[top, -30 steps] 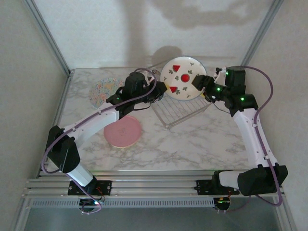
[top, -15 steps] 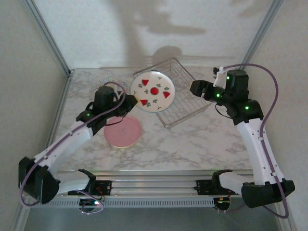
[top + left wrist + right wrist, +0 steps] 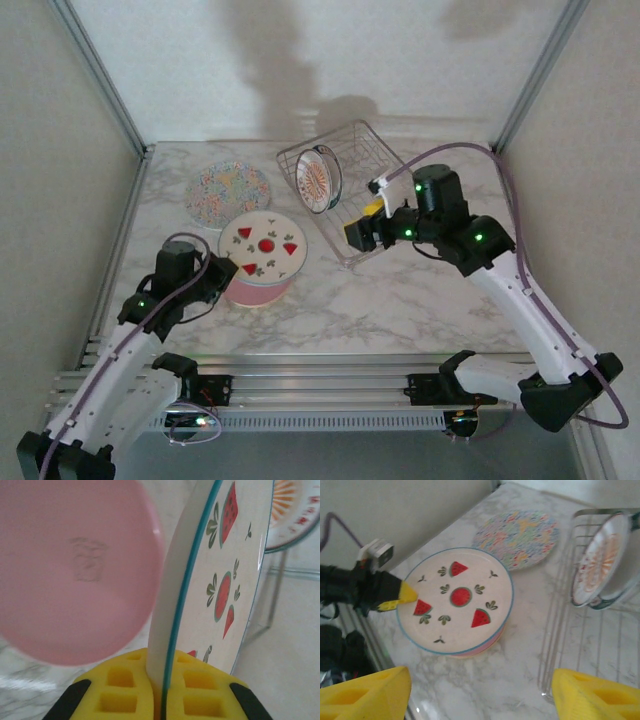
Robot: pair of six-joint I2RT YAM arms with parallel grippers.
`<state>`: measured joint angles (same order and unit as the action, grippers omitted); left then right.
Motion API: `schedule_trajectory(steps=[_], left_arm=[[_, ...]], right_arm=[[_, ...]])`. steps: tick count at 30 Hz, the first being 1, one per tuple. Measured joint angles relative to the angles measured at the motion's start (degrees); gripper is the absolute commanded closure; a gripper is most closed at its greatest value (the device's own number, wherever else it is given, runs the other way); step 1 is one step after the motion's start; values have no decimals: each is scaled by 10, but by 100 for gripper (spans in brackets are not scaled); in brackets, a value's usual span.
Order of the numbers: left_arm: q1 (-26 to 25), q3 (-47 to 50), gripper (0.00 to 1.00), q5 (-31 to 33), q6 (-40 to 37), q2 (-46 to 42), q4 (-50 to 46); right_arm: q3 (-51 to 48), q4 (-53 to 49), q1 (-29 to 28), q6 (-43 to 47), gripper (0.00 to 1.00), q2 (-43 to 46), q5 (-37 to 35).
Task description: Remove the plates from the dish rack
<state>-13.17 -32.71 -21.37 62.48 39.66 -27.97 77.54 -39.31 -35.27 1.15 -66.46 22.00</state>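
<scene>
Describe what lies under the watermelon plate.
The pink plate lies under the watermelon plate. From above, its near rim peeks out and the rest is covered. The two plates do not touch.

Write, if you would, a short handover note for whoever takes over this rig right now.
Left gripper: shut on the rim of the watermelon plate, held tilted over the pink plate; the two plates do not touch.
Right gripper: open and empty, by the near side of the dish rack.
Done: speckled plate and pink plate lie on the table.
Left: release the watermelon plate, then lift out the sunburst plate, which stands upright in the rack.
</scene>
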Motion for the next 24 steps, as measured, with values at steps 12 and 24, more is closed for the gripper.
schedule_trajectory(steps=[12,24], left_arm=[[3,130,100,32,78,-78,-23],[5,160,100,33,109,-41,57]], right_arm=[[0,-17,-40,38,25,-19,-24],[0,-16,-42,38,25,-19,-30]])
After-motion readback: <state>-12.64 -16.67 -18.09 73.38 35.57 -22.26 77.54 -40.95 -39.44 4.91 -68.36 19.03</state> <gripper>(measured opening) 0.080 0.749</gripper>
